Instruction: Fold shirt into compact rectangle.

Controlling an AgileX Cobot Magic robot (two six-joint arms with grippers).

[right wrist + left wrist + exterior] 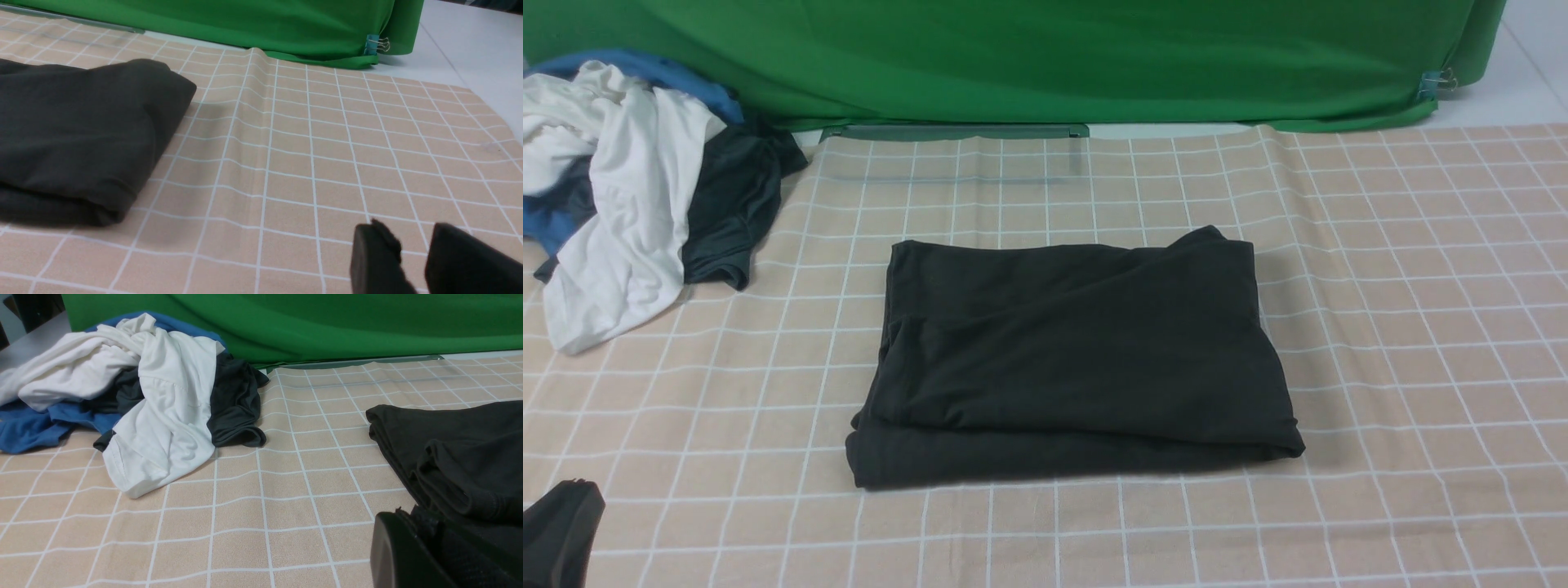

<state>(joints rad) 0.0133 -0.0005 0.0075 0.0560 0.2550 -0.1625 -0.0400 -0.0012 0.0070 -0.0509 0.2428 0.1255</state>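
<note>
One garment: the large black cotton shirt [1070, 359] lies folded into a rectangle mid-tablecloth.
Left gripper [560, 531]: closed, holding nothing, near corner.
Right gripper [412, 261]: fingers parted, empty, beside shirt.

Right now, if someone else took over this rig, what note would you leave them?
Left tool: shut, empty, raised at the near left corner of the cloth, beside the shirt.
Right tool: jaws slightly apart, holding nothing, over bare checked tablecloth to the right of the shirt.
Shirt: lies mid-table, folded into a rough layered rectangle; neither tool touches it.
Pile of white, blue and dark clothes: far left, apart from the shirt.
Done: the folds appear finished.
Left: the lower layer sticks out at the near edge and the far right corner bulges; tidy these if a squarer shape is wanted.
</note>
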